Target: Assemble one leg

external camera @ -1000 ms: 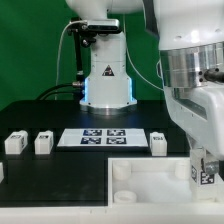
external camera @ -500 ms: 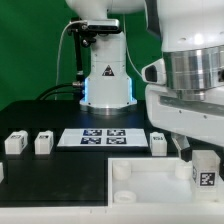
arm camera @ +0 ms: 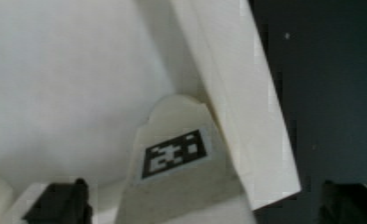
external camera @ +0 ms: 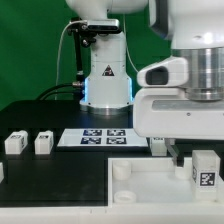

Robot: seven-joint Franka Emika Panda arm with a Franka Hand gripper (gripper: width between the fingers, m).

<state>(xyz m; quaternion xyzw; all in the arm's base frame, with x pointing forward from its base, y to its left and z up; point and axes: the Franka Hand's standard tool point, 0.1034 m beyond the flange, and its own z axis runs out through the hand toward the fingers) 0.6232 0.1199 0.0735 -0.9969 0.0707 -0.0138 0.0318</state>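
A leg (external camera: 206,169), a small white block with a square marker on its face, stands upright at the right corner of the large white tray (external camera: 150,183). In the wrist view the same leg (arm camera: 176,160) leans by the tray's rim (arm camera: 224,70). My gripper (external camera: 197,152) hangs right over it. In the wrist view the gripper (arm camera: 206,205) has its dark fingertips (arm camera: 64,202) wide apart on both sides of the leg, with gaps to it. It is open and holds nothing.
Two more legs (external camera: 15,143) (external camera: 43,143) stand on the black table at the exterior view's left, and a third (external camera: 157,144) shows partly under my hand. The marker board (external camera: 98,137) lies at the middle back. Round studs (external camera: 121,172) stand on the tray. The robot base (external camera: 105,80) is behind.
My hand has turned in place, and its broad side faces the camera now. The leg at the tray's right corner has stayed where it was.
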